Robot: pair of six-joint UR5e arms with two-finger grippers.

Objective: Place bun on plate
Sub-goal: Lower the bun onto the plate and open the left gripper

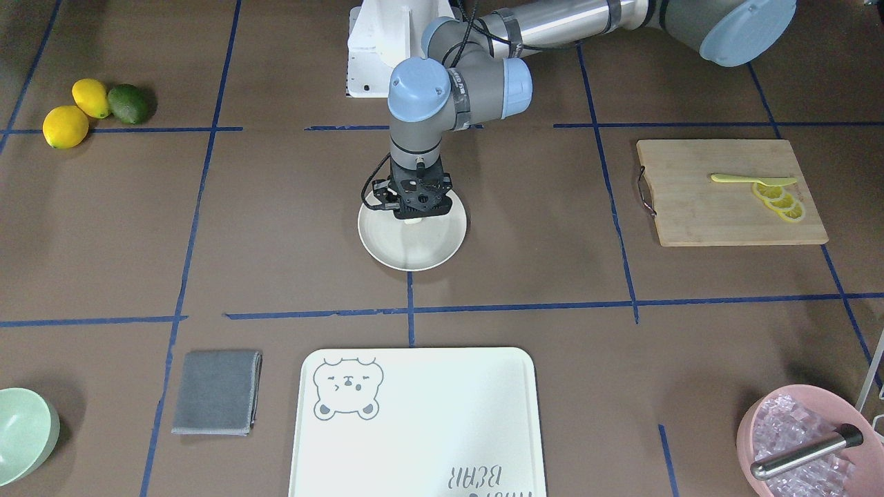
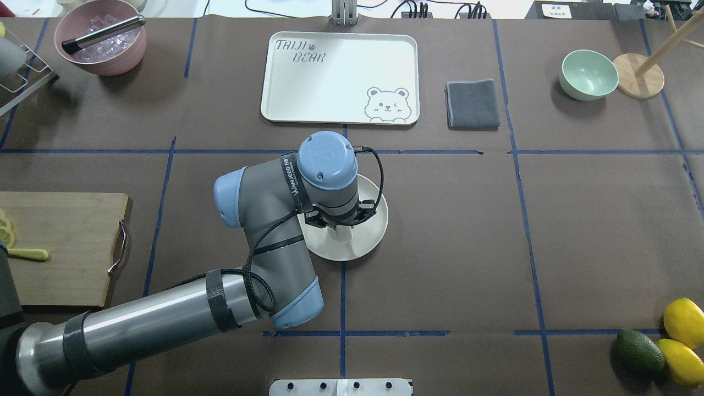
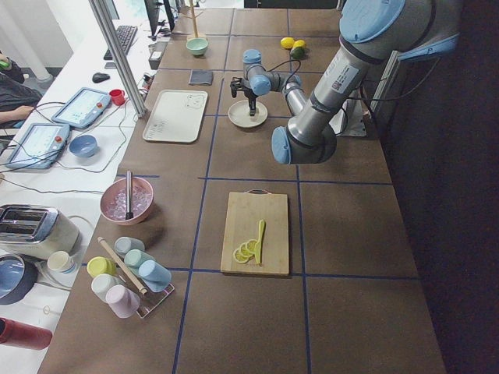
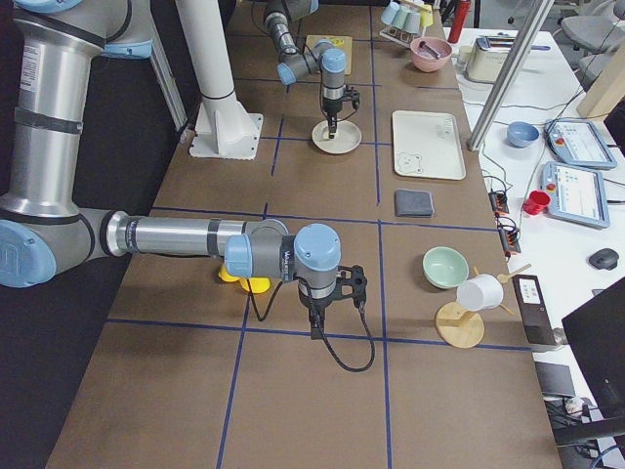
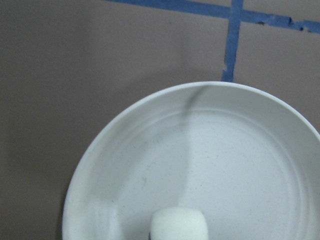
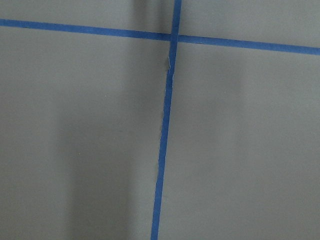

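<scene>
Left gripper [image 1: 413, 215] fingers seemingly clamped on bun [image 5: 179, 224] near plate [image 5: 125, 165] middle; right gripper [image 4: 316, 327] fingers: cannot tell

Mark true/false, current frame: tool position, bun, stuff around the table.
1. The left tool is over the plate. True.
2. The bun lies on the bear-print tray. False: the bun is in the left tool, over the plate, not on the tray.
3. Lemon slices lie on the cutting board. True.
4. The mint-green bowl holds ice. False: the ice is in the pink bowl; the mint-green bowl shows none.
5. A grey cloth lies beside the tray. True.
</scene>
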